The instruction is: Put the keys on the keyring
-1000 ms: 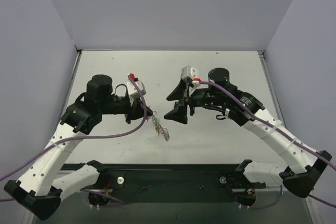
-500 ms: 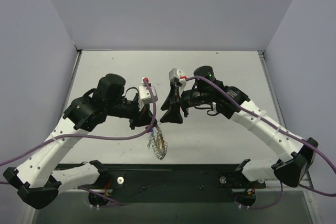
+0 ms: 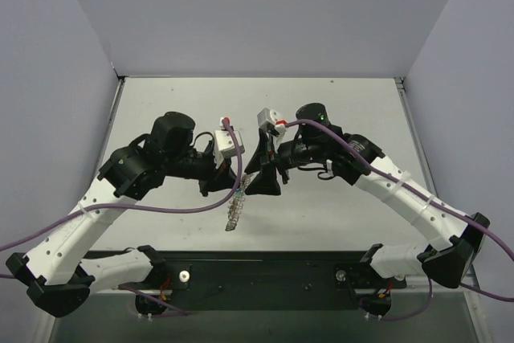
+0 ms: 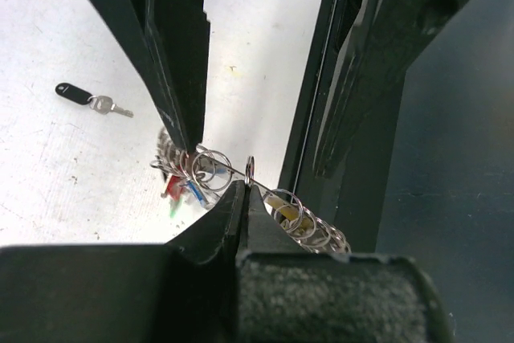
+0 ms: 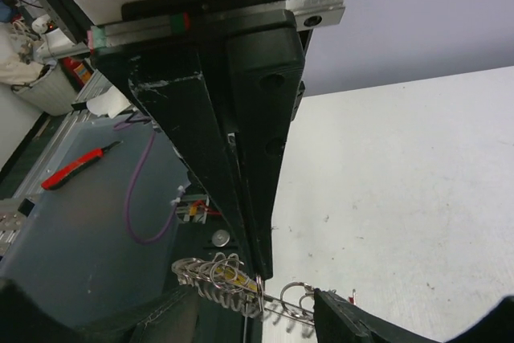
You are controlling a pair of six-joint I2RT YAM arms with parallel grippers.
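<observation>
The left gripper (image 3: 234, 177) is pinched tight on the ring (image 3: 235, 208). The ring hangs edge-on below it, above the table (image 3: 337, 110), between the two arms and toward the near edge. In the left wrist view the closed tips clamp the ring's wire. The coil runs out to both sides of them.

The keys (image 4: 183, 192) are bunched under one end of the ring, showing red, blue and green heads. A yellow head shows further along the coil.

The right gripper (image 3: 255, 184) sits just beside the left one, at the ring. Its fingers (image 4: 181, 78) stand apart on either side of the ring, and one tip touches the coil. They do not grip the ring yet.

A loose key (image 4: 88, 99) with a black head lies flat on the table, well apart from the ring.
</observation>
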